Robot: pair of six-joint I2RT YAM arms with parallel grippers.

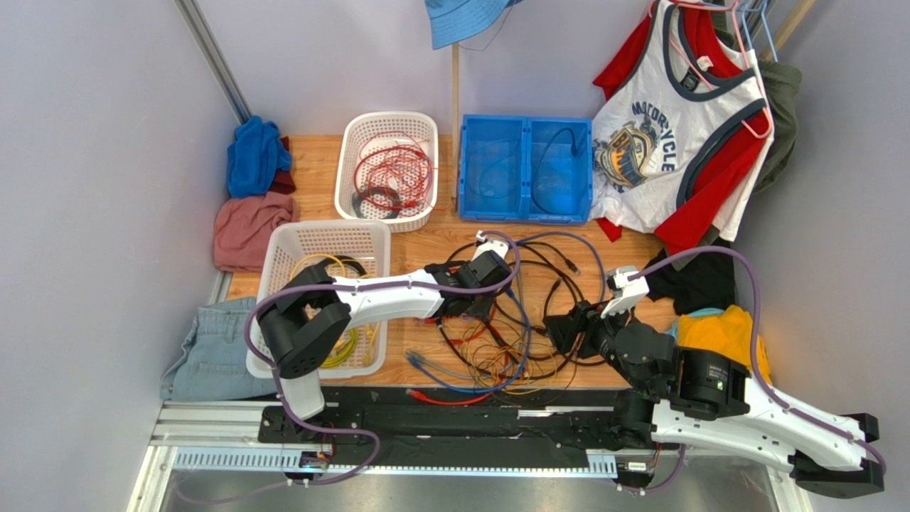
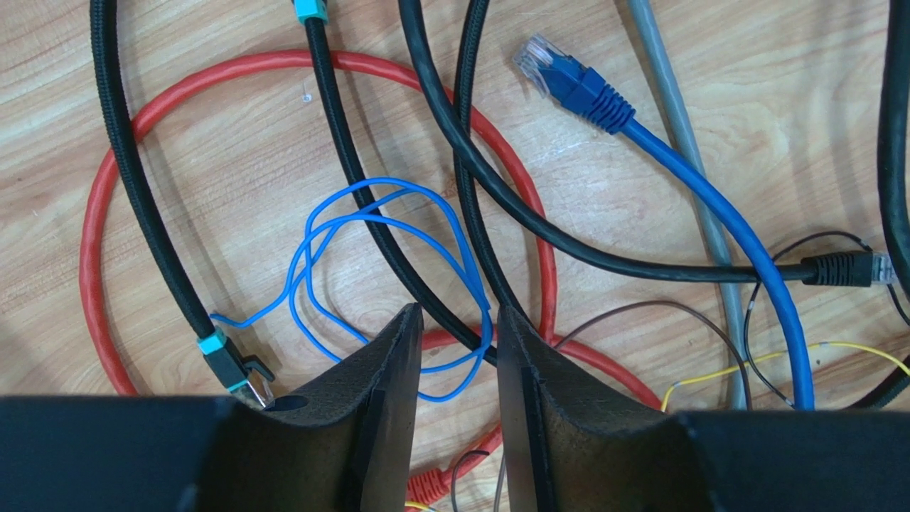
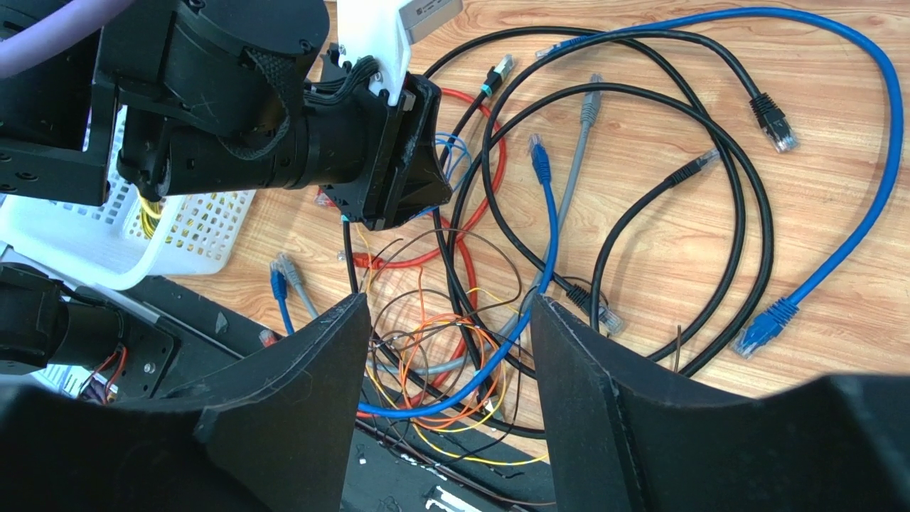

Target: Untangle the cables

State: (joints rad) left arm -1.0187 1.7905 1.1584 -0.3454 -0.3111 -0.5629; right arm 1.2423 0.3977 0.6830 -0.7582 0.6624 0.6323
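The cables [image 1: 513, 320] lie in a tangled heap on the wooden table: black, blue, red, orange, yellow and grey cords. My left gripper [image 1: 470, 306] hangs low over the heap's left side. In the left wrist view its jaws [image 2: 457, 320] stand apart with a narrow gap; a thin blue wire loop [image 2: 352, 213] and a black cable [image 2: 449, 139] run under the gap, inside a red cable ring [image 2: 102, 213]. Nothing is pinched. My right gripper [image 1: 566, 325] [image 3: 449, 309] is partly open above the orange and yellow wires [image 3: 470, 352], holding nothing.
A white basket [image 1: 387, 128] with red cables and a blue bin [image 1: 524, 126] stand at the back. Another white basket [image 1: 280, 251] with yellow cables sits by the left arm. Clothes lie around the table's edges; a black rail [image 1: 459, 411] runs along the front.
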